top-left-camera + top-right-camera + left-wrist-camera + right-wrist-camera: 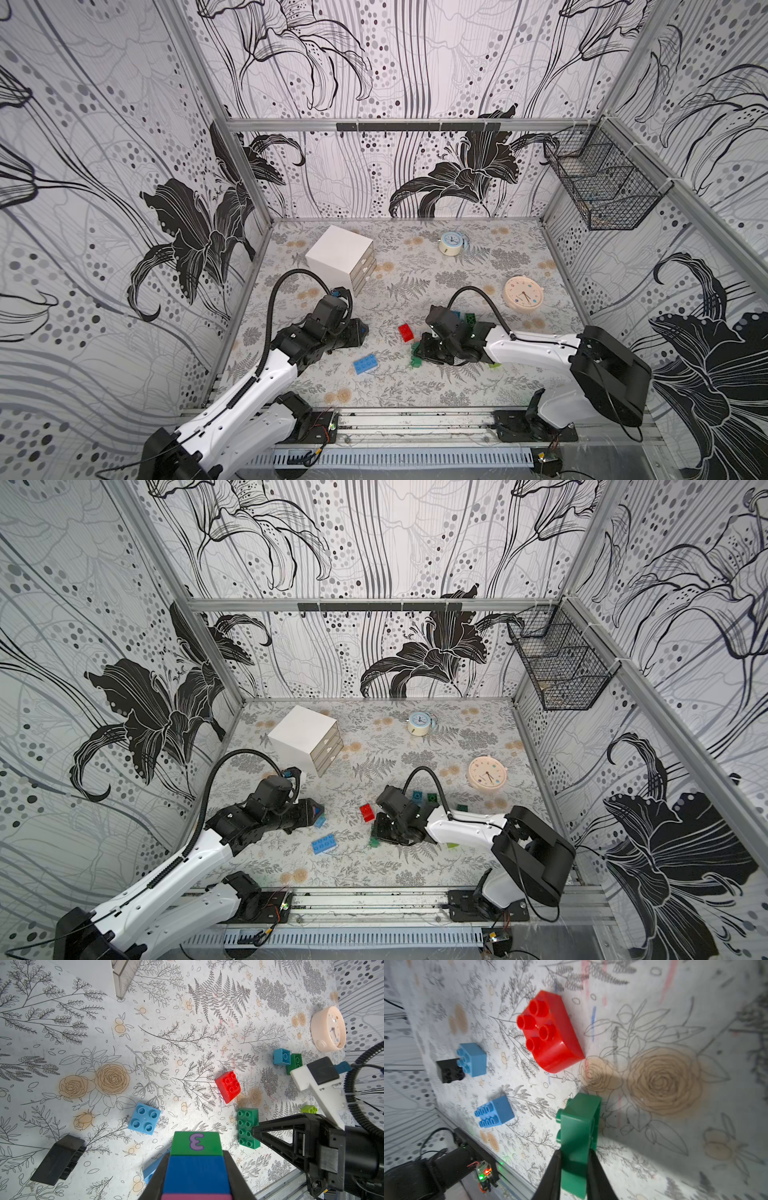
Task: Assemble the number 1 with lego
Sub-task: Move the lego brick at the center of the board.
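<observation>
My left gripper (196,1154) is shut on a stack of lego (197,1145): a green brick marked 3, then blue, then pink. In both top views it hovers left of centre (359,330). My right gripper (575,1153) is part open at a dark green oblong brick (579,1118), low over the table (415,360). A red brick (406,332) lies just beyond it. A blue oblong brick (365,364), a light blue square brick (144,1119) and a black brick (60,1159) lie between the arms. Teal (281,1056), green (295,1061) and lime (309,1109) bricks sit near the right arm.
A white drawer box (340,255) stands at the back left. A blue clock (451,243) sits at the back and a pink clock (523,293) at the right. A wire basket (602,187) hangs on the right wall. A metal rail (415,419) runs along the front edge.
</observation>
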Controlling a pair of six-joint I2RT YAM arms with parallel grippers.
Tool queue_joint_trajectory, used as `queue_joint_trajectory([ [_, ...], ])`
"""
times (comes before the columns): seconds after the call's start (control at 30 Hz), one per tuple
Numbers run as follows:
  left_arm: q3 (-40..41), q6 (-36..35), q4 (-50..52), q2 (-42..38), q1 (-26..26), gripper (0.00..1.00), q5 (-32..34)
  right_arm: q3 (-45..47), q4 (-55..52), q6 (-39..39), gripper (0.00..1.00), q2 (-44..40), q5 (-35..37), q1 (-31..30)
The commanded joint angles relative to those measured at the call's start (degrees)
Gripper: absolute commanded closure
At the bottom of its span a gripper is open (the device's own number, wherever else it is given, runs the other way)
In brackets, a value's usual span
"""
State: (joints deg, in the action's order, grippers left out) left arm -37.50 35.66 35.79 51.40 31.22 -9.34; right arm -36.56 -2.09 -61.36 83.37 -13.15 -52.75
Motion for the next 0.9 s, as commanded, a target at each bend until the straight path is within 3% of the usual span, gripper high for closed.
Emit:
queue_joint_trajectory([
  [0.0, -1.26, 0.55, -3.43, -0.62, 0.39, 0.79, -0.23, 7.58, 6.4, -4.46, 0.76, 0.56, -1.33, 1.86],
  [0.5, -1.45, 0.55, -4.23, 0.27, 0.52, 0.79, -0.86, 16.48, 1.32, -5.36, 0.71, -9.58, 1.83, 6.2],
  [0.77, -1.53, 0.57, -4.93, 0.98, 0.59, 0.79, -1.12, 23.14, 4.85, -6.99, 0.83, -15.7, 0.15, 9.96],
  [0.87, -1.7, 0.55, -5.16, 1.34, 0.66, 0.79, -1.2, 23.57, 1.31, -7.0, 0.84, -17.55, 0.5, 10.68],
])
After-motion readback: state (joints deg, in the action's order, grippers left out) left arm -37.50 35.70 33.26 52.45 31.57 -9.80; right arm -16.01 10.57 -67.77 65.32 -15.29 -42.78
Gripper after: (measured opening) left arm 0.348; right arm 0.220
